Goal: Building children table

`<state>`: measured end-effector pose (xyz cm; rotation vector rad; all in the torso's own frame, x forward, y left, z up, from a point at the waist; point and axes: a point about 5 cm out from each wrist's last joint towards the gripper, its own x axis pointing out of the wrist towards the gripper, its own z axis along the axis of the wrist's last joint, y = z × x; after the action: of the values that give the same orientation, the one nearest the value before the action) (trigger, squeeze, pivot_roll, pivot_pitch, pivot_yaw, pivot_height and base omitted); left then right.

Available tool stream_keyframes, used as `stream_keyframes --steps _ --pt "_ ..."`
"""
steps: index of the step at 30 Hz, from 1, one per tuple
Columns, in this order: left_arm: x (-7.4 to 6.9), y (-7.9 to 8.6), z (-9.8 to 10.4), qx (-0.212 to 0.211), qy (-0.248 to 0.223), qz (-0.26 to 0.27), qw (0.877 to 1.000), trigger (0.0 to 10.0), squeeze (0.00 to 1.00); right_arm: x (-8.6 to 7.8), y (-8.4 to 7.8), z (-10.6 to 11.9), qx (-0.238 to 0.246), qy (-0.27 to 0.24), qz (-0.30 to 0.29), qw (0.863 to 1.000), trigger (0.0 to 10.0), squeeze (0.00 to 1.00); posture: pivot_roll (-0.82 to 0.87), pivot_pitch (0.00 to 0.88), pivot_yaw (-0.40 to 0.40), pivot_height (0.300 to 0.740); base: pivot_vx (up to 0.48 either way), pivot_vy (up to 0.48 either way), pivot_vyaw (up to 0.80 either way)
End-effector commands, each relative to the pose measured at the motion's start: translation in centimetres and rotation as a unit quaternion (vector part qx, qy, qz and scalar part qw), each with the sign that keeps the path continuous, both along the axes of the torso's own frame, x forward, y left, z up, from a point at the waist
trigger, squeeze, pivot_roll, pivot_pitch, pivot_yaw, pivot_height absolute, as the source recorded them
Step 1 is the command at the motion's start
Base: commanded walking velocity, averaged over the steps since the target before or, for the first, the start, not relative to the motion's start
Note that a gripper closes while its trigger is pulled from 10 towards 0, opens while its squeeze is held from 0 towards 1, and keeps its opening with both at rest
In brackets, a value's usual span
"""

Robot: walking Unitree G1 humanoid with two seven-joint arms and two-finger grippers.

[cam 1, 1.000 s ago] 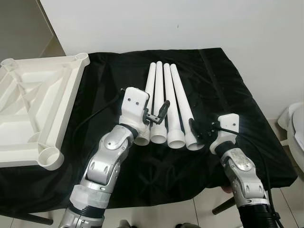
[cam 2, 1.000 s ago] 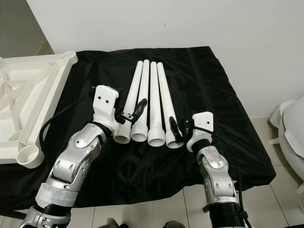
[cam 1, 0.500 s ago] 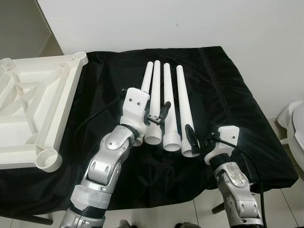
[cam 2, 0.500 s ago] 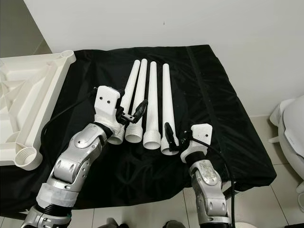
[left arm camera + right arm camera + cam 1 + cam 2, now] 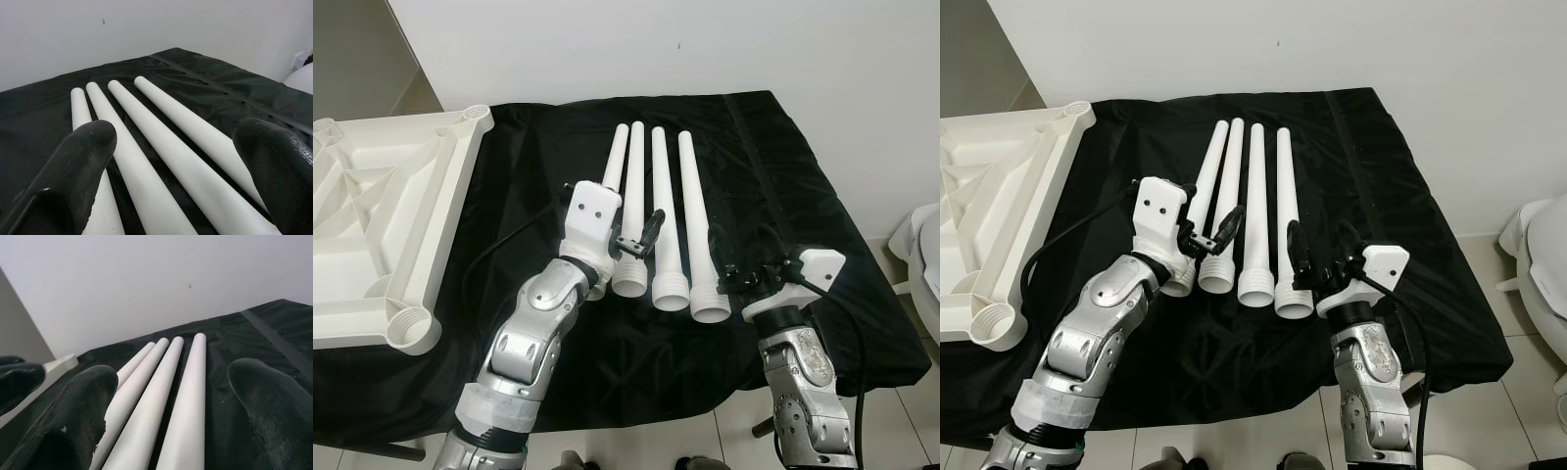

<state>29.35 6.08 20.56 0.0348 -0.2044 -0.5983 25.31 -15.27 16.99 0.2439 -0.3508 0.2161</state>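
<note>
Here, nearest the robot, the left gripper [image 5: 639, 236] and the right gripper [image 5: 1314, 257] both hang with fingers spread wide, holding nothing, just above the fat ends of four white legs [image 5: 1255, 211]. The legs lie side by side on the black cloth [image 5: 773, 176]. They look light, stiff and smooth, maybe a bit slippery, so I would grab one near its fat screw end. Each leg runs long from near to far, thin tip pointing at the wall. The white tabletop [image 5: 391, 215] lies upside down to the left.
</note>
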Motion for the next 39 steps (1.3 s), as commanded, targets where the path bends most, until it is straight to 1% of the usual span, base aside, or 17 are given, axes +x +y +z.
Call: stream_keyframes --steps 1,2,5,6,7,10,13,16,19,26,28,29,31,32,34,35,39 --pt "-0.1 0.3 -0.3 0.006 0.000 0.007 1.000 10.0 0.00 -0.4 0.7 -1.0 -0.012 0.028 0.012 0.999 10.0 0.00 -0.15 0.091 0.098 0.740 0.000 0.000 0.00" --pt "-0.2 0.3 -0.3 0.005 0.001 0.007 1.000 10.0 0.00 -0.6 1.0 -1.8 -0.028 0.045 0.017 0.998 10.0 0.00 -0.15 0.090 0.096 0.740 0.000 0.000 0.00" --pt "-0.2 0.2 -0.3 0.004 0.002 0.007 1.000 10.0 0.00 -0.8 1.2 -2.3 -0.038 0.056 0.020 0.998 10.0 0.00 -0.15 0.089 0.096 0.740 0.000 0.000 0.00" --pt "-0.3 0.2 -0.4 0.004 0.002 0.008 1.000 10.0 0.00 -0.9 1.4 -3.2 -0.065 0.077 0.017 0.995 10.0 0.00 -0.15 0.088 0.095 0.740 0.000 0.000 0.00" --pt "-0.3 0.2 -0.4 0.004 0.002 0.008 1.000 10.0 0.00 -0.9 1.4 -3.2 -0.065 0.077 0.017 0.995 10.0 0.00 -0.15 0.088 0.095 0.740 0.000 0.000 0.00" --pt "-0.3 0.2 -0.3 0.001 0.002 0.008 1.000 10.0 0.00 -0.9 1.6 -5.1 -0.121 0.134 0.015 0.983 10.0 0.00 -0.15 0.085 0.096 0.740 0.000 0.000 0.00" --pt "-0.3 0.2 -0.3 0.001 0.001 0.008 1.000 10.0 0.00 -0.9 1.4 -5.8 -0.131 0.158 0.001 0.979 10.0 0.00 -0.15 0.086 0.096 0.740 0.000 0.000 0.00" --pt "-0.3 0.3 -0.3 0.001 0.001 0.008 1.000 10.0 0.00 -0.9 1.2 -6.1 -0.130 0.172 -0.011 0.976 10.0 0.00 -0.15 0.086 0.096 0.740 0.000 0.000 0.00" --pt "-0.3 0.3 -0.3 0.000 0.001 0.009 1.000 10.0 0.00 -1.1 0.7 -6.7 -0.132 0.198 -0.048 0.970 10.0 0.00 -0.15 0.089 0.101 0.740 0.000 0.000 0.00" --pt "-0.4 0.2 -0.3 0.001 0.002 0.007 1.000 10.0 0.00 -0.9 0.7 -6.6 -0.134 0.188 -0.060 0.971 10.0 0.00 -0.15 0.098 0.108 0.740 0.000 0.000 0.00" --pt "-0.4 0.2 -0.3 0.001 0.001 0.008 1.000 10.0 0.00 -0.5 0.5 -6.4 -0.145 0.174 -0.069 0.972 10.0 0.00 -0.14 0.100 0.109 0.740 0.000 0.000 0.00" --pt "-0.4 0.2 -0.3 0.001 0.001 0.008 1.000 10.0 0.00 -0.2 0.2 -6.3 -0.141 0.170 -0.076 0.972 10.0 0.00 -0.14 0.102 0.109 0.740 0.000 0.000 0.00" --pt "-0.4 0.2 -0.3 0.001 0.001 0.008 1.000 10.0 0.00 -0.2 0.2 -6.3 -0.141 0.170 -0.076 0.972 10.0 0.00 -0.14 0.102 0.109 0.740 0.000 0.000 0.00" --pt "-0.4 0.2 -0.2 0.001 0.000 0.009 1.000 10.0 0.00 0.2 0.0 -6.3 -0.140 0.171 -0.082 0.972 8.0 0.00 -0.14 0.103 0.109 0.740 0.000 0.000 0.00" --pt "-0.3 0.2 -0.2 0.002 -0.001 0.009 1.000 10.0 0.00 0.5 -0.3 -6.3 -0.140 0.172 -0.091 0.971 8.0 0.00 -0.14 0.102 0.108 0.740 0.000 0.000 0.00" --pt "-0.4 0.1 -0.1 0.002 -0.005 0.010 1.000 10.0 0.00 0.8 -0.4 -6.5 -0.109 0.187 -0.080 0.973 0.0 0.00 -0.14 0.104 0.106 0.740 0.000 0.000 0.00" --pt "-0.3 0.1 -0.1 0.002 -0.005 0.010 1.000 10.0 0.00 0.9 -0.5 -6.5 -0.099 0.189 -0.077 0.974 0.0 0.00 -0.14 0.105 0.104 0.740 0.000 0.000 0.00"
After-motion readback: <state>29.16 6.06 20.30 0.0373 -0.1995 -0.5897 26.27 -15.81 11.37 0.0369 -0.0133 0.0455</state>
